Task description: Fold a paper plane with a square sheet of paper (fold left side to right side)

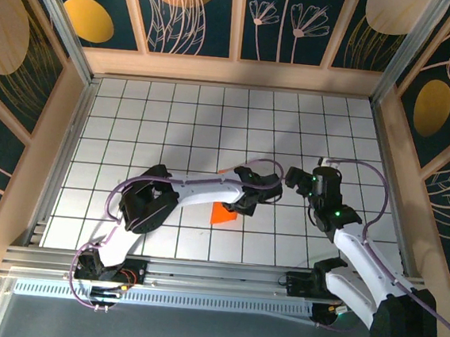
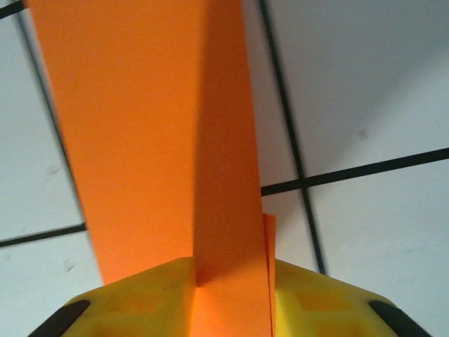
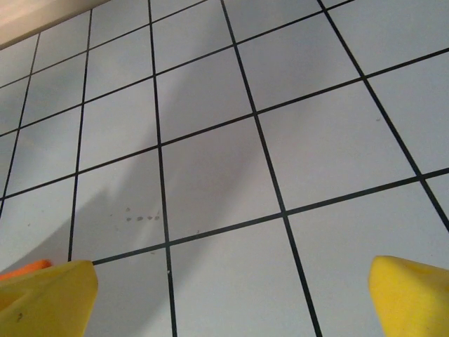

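The square sheet of paper is folded in half into a slim orange strip lying on the tiled floor under my left wrist. In the left wrist view the right edges of its two layers lie close together, running down between my yellow fingers. My left gripper (image 2: 233,298) (image 1: 247,202) has its jaws slightly apart around those edges, open. My right gripper (image 1: 294,177) (image 3: 231,295) hangs just right of the left one, jaws wide open over bare tile. An orange tip (image 3: 24,267) peeks in beside its left finger (image 3: 49,298).
The floor is white tiles with black lines (image 1: 214,120), boxed in by wooden walls (image 1: 234,70). Purple cables (image 1: 372,218) loop by the arms. A metal rail (image 1: 215,275) runs along the near edge by the bases.
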You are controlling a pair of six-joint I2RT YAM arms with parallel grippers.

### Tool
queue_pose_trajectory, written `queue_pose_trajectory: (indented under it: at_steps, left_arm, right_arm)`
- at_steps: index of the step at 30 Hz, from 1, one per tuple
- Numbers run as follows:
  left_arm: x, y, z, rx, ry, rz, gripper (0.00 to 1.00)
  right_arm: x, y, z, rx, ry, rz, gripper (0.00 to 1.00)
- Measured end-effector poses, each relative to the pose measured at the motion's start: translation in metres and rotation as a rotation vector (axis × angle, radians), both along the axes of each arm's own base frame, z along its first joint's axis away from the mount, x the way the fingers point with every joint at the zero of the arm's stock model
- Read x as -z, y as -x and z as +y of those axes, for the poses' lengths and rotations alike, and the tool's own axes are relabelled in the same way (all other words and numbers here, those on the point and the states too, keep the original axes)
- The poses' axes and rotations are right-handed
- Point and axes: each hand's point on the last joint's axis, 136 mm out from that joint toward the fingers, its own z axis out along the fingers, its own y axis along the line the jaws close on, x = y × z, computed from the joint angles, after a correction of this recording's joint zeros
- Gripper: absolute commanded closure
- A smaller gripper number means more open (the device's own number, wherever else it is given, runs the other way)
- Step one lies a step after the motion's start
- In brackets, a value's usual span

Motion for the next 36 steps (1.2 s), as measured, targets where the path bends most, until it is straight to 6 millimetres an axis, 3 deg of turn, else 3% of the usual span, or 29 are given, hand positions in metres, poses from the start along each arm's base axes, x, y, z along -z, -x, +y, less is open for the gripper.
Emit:
queue_pose_trajectory:
  at_steps: [4,9,16,20,23,28,33,36]
  left_arm:
    - [-0.003,-0.011,-0.021,-0.005,0.146,0.019,0.49]
    - [-0.013,-0.021,-0.034,-0.012,0.3,0.036,0.41]
    - [-0.042,-0.033,-0.033,-0.017,0.47,-0.008,0.4]
    - [-0.065,-0.031,-0.012,-0.03,0.605,-0.046,0.38]
    - [-0.077,-0.036,0.011,-0.08,0.711,-0.081,0.34]
    - [-0.072,-0.044,0.056,-0.21,0.84,-0.131,0.31]
    - [-0.054,-0.034,0.088,-0.322,0.912,-0.142,0.25]
    - [-0.048,-0.028,0.102,-0.371,0.938,-0.146,0.25]
  right_arm:
    - [0.002,0.001,0.005,-0.027,-0.022,0.013,0.01]
    - [0.005,0.003,0.012,-0.068,-0.057,0.033,0.02]
    - [0.005,0.01,0.032,-0.17,-0.141,0.082,0.27]
    - [0.003,0.014,0.051,-0.249,-0.222,0.12,0.47]
    - [0.012,0.018,0.068,-0.305,-0.296,0.195,0.69]
    - [0.038,0.031,0.107,-0.417,-0.384,0.349,1.0]
    - [0.056,0.045,0.152,-0.525,-0.416,0.446,1.0]
    - [0.067,0.047,0.168,-0.552,-0.43,0.475,1.0]
